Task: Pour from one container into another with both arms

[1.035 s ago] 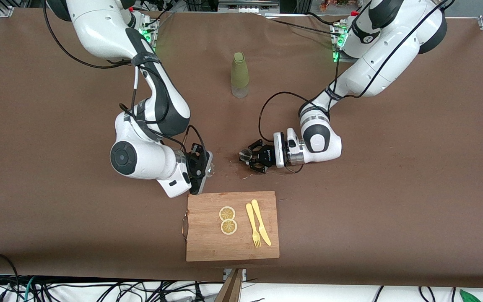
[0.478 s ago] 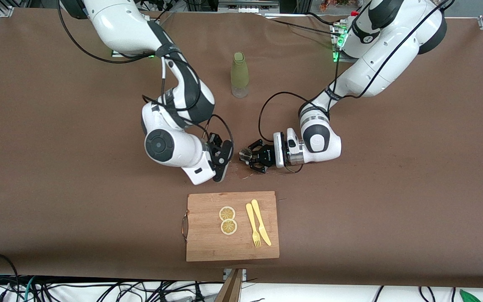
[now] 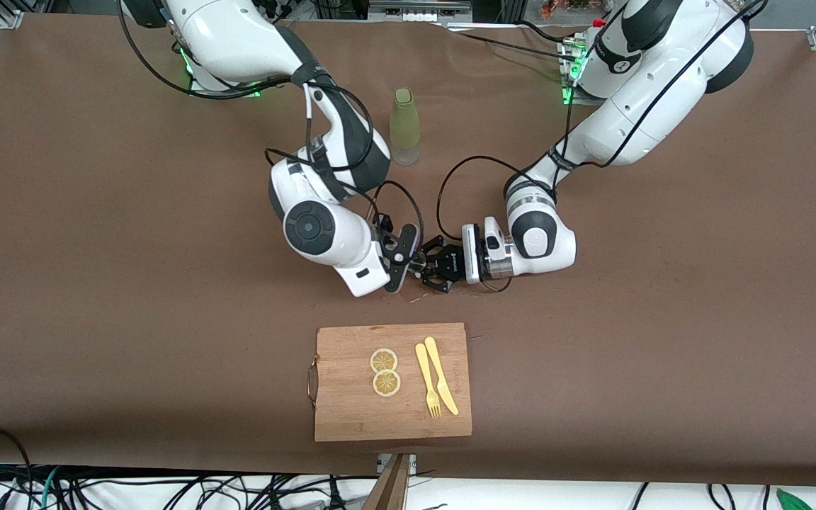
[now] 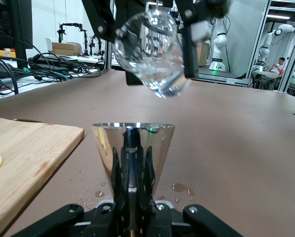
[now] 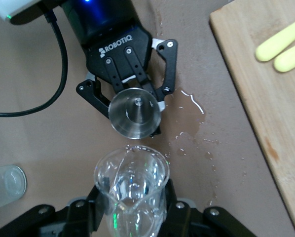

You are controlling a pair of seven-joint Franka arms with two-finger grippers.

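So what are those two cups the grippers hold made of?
The cone-shaped cup in the left gripper looks like polished metal: mirror-bright, reflecting its surroundings. The beaker in the right gripper seems clear glass or plastic: fully see-through.

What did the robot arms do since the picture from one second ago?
The right pincer, holding the clear glass beaker, swung from beside the cutting board toward the left arm's end, and now tips the beaker above the metal cup. The left pincer kept the cup gripped in the same spot. The green bottle, lemon slices, fork and knife did not move.
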